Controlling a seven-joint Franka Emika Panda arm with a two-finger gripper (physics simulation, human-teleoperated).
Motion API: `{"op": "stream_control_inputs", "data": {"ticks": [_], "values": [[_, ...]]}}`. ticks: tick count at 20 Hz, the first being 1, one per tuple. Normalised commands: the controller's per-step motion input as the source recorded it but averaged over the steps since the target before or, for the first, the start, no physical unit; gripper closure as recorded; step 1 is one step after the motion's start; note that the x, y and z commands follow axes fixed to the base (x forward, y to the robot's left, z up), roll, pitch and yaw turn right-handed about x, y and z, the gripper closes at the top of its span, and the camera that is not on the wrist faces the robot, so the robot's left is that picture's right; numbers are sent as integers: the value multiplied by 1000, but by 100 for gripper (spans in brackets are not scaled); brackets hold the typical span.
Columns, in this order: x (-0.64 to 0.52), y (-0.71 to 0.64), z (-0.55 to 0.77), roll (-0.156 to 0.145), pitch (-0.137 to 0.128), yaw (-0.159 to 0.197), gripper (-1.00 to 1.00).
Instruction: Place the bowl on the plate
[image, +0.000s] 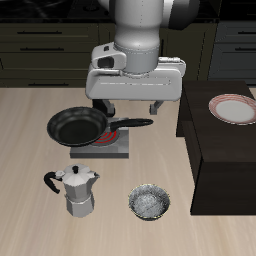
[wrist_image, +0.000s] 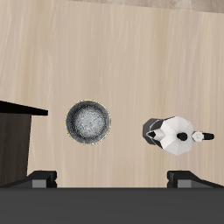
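The jaws are standing spread wide and holding nothing; our gripper is hanging high above the table, over the stove area. The bowl is sitting upright near the table's front edge, just beside the moka pot but apart from it. The plate is resting farther back on a dark raised cabinet, well apart from the bowl. To do this step well, we are judging that we should be descending straight over the bowl's rim, one finger inside and one outside, staying clear of the moka pot and the frying pan.
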Motion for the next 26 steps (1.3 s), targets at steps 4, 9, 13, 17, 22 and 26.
{"op": "stream_control_inputs", "data": {"ticks": [4,9,13,17,22,26], "values": [[52,-6,-23,-12,2,-1,-100],[-2,-25,-94,-9,1,5,-100],[57,-48,-234,6,22,7,-100],[75,-63,-216,-15,24,1,-100],[102,-9,-246,-10,16,-15,-100],[32,64,-151,6,18,-8,-100]]}}
